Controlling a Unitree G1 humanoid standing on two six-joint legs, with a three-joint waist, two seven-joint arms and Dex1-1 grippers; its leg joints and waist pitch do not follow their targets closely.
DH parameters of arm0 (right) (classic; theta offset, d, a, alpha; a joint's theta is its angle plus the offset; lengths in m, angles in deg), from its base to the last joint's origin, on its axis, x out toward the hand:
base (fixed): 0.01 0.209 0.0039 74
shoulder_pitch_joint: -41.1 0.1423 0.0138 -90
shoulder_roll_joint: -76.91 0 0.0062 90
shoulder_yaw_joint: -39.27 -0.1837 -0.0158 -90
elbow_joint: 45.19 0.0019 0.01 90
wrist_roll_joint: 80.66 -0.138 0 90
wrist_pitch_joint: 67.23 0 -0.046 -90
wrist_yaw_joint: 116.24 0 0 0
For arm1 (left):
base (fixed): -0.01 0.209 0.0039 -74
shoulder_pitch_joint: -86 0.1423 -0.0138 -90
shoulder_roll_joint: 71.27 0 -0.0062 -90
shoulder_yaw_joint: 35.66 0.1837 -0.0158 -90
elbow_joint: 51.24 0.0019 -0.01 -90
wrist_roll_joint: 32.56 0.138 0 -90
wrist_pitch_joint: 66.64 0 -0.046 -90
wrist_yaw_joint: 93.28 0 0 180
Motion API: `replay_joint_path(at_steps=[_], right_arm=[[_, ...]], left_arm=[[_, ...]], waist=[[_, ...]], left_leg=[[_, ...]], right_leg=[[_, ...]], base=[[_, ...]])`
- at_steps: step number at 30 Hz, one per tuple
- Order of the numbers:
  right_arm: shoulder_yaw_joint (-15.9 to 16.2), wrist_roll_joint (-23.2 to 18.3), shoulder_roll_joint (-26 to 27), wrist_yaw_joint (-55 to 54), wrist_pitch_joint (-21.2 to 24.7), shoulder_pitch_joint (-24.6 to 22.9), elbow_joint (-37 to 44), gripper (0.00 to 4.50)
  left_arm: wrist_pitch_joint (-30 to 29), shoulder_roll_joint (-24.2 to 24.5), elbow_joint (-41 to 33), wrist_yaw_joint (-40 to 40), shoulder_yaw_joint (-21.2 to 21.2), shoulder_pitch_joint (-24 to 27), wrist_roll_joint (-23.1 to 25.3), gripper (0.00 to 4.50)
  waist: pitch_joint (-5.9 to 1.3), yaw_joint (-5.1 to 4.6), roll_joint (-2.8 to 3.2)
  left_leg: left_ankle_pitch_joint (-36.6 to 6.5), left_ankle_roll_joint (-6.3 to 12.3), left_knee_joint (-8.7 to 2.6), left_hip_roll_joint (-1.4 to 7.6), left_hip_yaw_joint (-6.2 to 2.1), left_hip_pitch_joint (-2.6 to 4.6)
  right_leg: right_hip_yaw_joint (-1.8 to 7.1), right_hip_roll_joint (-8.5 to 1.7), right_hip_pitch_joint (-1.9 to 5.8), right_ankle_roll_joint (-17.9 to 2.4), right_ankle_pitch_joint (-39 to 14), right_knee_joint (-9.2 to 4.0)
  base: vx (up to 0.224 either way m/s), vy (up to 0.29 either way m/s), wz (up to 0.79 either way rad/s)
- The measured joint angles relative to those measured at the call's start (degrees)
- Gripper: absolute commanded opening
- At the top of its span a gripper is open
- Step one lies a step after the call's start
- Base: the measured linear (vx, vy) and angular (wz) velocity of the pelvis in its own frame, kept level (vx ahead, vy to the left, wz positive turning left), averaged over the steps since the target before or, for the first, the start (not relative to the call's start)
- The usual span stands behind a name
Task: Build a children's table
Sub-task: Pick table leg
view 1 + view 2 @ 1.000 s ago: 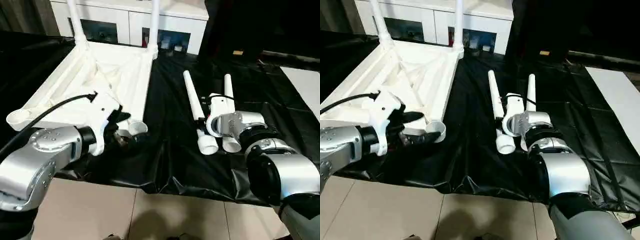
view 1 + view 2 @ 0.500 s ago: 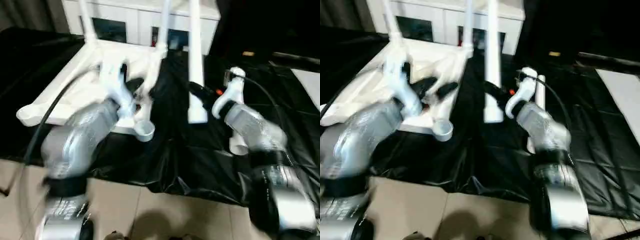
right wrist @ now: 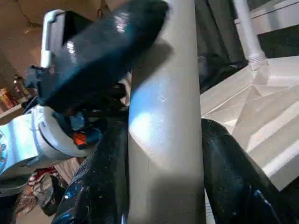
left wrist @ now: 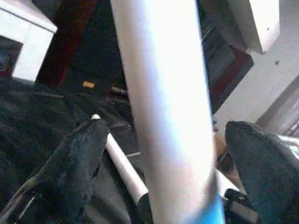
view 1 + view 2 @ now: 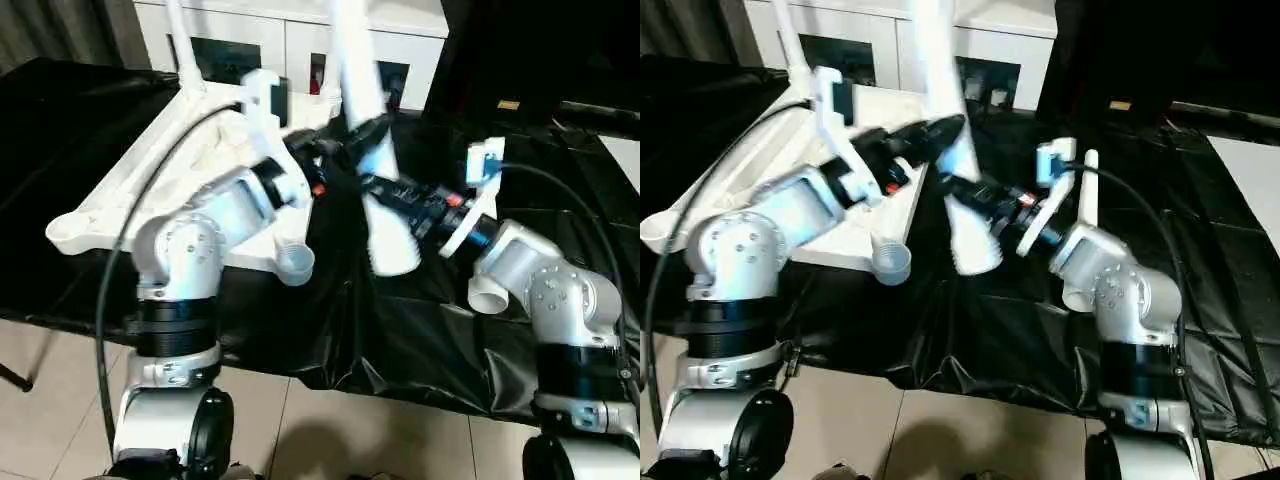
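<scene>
One white leg [image 5: 385, 215] was lying on the black sheet [image 5: 400, 330] a second ago; now it is up in the air, held tight by the right gripper [image 3: 163, 154] near its fat end. The left gripper [image 4: 163, 154] has come over with fingers wide apart around it. The upside-down tabletop [image 5: 130, 190] lies on the sheet, before a white cabinet [image 5: 290, 40]. Another leg [image 5: 1088, 195] lies beside.

A smooth white plastic leg [image 3: 166, 121] is seen between glossy black fingers [image 3: 105, 186], above a wrinkled, faintly shiny black sheet [image 5: 400, 320] and brushed silver forearms [image 5: 530, 280].
</scene>
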Motion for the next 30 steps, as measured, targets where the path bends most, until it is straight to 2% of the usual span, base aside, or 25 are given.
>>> replay_joint_path(at_steps=[10, 11, 14, 16, 20, 21, 25, 27, 30], right_arm=[[1.74, -0.05, -0.09, -0.47, 1.46, -0.15, 1.26, 1.82], [1.84, -0.05, -0.15, -0.48, 1.76, -0.15, 1.26, 1.82], [2.29, -0.2, -0.41, -0.46, 2.29, -0.16, 1.26, 1.82], [2.28, -0.7, -0.61, -0.39, 2.88, -0.22, 1.26, 1.82], [2.04, -2.71, -0.67, -0.11, 4.14, -0.38, 1.24, 1.82], [1.67, -3.6, -0.65, 0.15, 4.6, -0.45, 1.22, 1.82], [-0.34, -8.25, -1.05, 3.79, 7.32, -1.14, 1.09, 1.82], [-0.4, -9.13, -1.59, 4.94, 8.14, -1.71, 1.06, 1.82], [-0.5, -10.65, -1.83, 6.01, 9.38, -2.0, 1.04, 1.82]], left_arm=[[0.0, 0.43, 0.44, -0.06, -1.47, 0.0, -1.64, 4.5], [0.0, 0.52, 0.44, -0.06, -1.54, 0.0, -1.91, 4.23], [-0.09, 0.83, 0.44, 0.07, -1.77, 0.0, -2.14, 4.11], [-0.22, 1.1, 0.42, 0.62, -1.77, 0.0, -2.21, 3.85], [-0.58, 1.84, 0.35, 2.9, -1.31, 0.03, -3.37, 3.65], [-0.73, 2.42, 0.28, 4.17, -0.97, 0.09, -3.94, 3.39], [-1.88, 5.37, -0.12, 12.58, -0.09, 1.18, -7.66, 3.26], [-2.12, 6.46, -0.13, 15.21, 0.65, 1.7, -7.86, 2.96], [-2.61, 7.26, -0.13, 17.55, 1.22, 2.64, -8.43, 2.89]], waist=[[0.0, 0.03, 0.0], [0.0, 0.03, 0.0], [0.0, 0.03, 0.0], [0.0, 0.04, 0.0], [0.0, 0.09, 0.0], [0.0, 0.09, 0.0], [-0.01, 0.11, 0.02], [-0.01, 0.2, 0.02], [-0.01, 0.24, 0.03]], left_leg=[[0.08, 0.15, -0.14, 0.01, -0.01, 0.0], [0.08, 0.15, -0.15, 0.01, -0.02, 0.0], [0.09, 0.14, -0.15, 0.01, -0.02, 0.0], [0.09, 0.14, -0.15, 0.02, -0.01, 0.01], [0.09, 0.14, -0.15, 0.02, -0.02, 0.01], [0.09, 0.14, -0.16, 0.02, -0.02, 0.01], [0.09, 0.14, -0.19, 0.02, -0.02, 0.01], [0.09, 0.14, -0.19, 0.02, -0.02, 0.03], [0.11, 0.11, -0.19, 0.02, -0.01, 0.04]], right_leg=[[-0.13, -0.03, 0.0, 0.03, 0.1, -0.31], [-0.14, -0.03, 0.0, 0.03, 0.1, -0.32], [-0.15, -0.03, 0.0, 0.03, 0.1, -0.31], [-0.15, -0.03, 0.0, 0.03, 0.1, -0.31], [-0.16, -0.04, 0.0, 0.03, 0.11, -0.31], [-0.16, -0.04, 0.0, 0.03, 0.1, -0.31], [-0.17, -0.04, 0.0, 0.03, 0.1, -0.32], [-0.17, -0.04, 0.0, 0.03, 0.1, -0.32], [-0.18, -0.05, 0.0, 0.01, 0.12, -0.31]], base=[[0.0, 0.0, 0.0], [0.0, 0.0, 0.0], [0.0, 0.0, 0.0], [0.0, 0.0, 0.0], [0.0, 0.0, 0.0], [0.0, 0.0, 0.0], [0.0, 0.0, 0.0], [0.0, 0.0, 0.0], [0.0, 0.0, 0.0]])
